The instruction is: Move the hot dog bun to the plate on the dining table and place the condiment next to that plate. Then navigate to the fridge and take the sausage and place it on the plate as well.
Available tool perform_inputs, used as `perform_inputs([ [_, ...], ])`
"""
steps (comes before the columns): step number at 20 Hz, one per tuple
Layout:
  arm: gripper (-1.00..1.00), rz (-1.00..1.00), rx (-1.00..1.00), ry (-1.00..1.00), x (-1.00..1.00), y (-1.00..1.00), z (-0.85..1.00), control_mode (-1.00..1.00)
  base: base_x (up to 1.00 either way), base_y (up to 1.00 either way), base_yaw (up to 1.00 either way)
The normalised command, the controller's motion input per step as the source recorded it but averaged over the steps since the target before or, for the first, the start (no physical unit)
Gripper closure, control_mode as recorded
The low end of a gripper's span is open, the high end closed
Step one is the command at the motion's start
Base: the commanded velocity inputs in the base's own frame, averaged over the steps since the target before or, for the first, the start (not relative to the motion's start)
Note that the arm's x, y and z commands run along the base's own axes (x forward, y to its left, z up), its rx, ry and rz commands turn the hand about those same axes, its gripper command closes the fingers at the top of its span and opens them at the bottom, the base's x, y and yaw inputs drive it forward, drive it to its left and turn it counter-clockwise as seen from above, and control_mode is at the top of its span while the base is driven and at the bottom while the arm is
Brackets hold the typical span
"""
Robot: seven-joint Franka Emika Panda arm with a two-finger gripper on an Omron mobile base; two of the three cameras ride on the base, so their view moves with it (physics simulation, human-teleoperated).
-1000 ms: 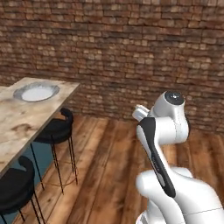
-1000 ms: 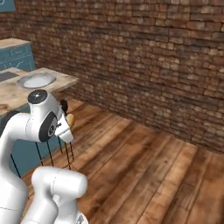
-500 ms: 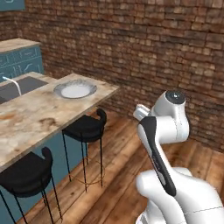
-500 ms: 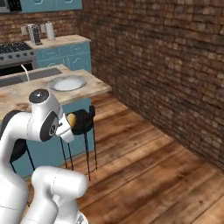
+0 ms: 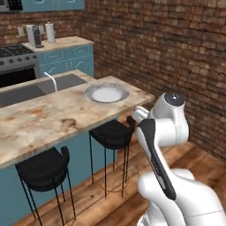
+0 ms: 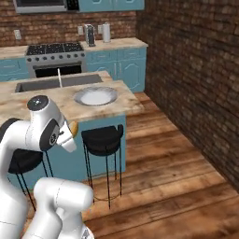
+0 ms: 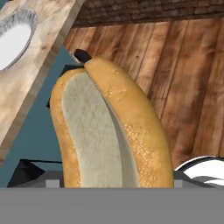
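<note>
My gripper (image 7: 109,175) is shut on the hot dog bun (image 7: 109,131), a golden-tan bun with its paler split side facing the hand camera. The arm is folded close to the body. In the right base view the bun (image 6: 73,127) peeks out at the gripper (image 6: 70,135) in front of the dining table. The grey-rimmed plate (image 5: 90,93) (image 6: 79,95) (image 7: 26,19) sits near the end of the dining table (image 5: 57,114) (image 6: 65,106), to the left of and beyond the held bun. The condiment, fridge and sausage are out of view.
Two black stools (image 5: 112,132) (image 5: 42,170) stand along the island's near side. An inset sink with a faucet (image 5: 53,81) lies behind the plate. A stove (image 6: 56,58) and a teal wall counter (image 6: 116,46) stand at the back. A brick wall (image 5: 176,48) runs along the right, above the wooden floor (image 6: 163,172).
Both base views have swung round, so the island with its plate and stools now fills the left and middle. The arm has kept its folded pose with the bun still gripped.
</note>
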Motion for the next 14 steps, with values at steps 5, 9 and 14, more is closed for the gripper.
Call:
perform_inputs([
  [5,1.00,0.00,0.00,0.00,0.00,0.00,0.00,1.00,0.81,-0.50,0.28],
  [9,1.00,0.00,0.00,0.00,0.00,0.00,0.00,1.00,0.71,-0.26,0.29],
  [14,1.00,0.00,0.00,0.00,0.00,0.00,0.00,1.00,0.71,-0.11,0.33],
])
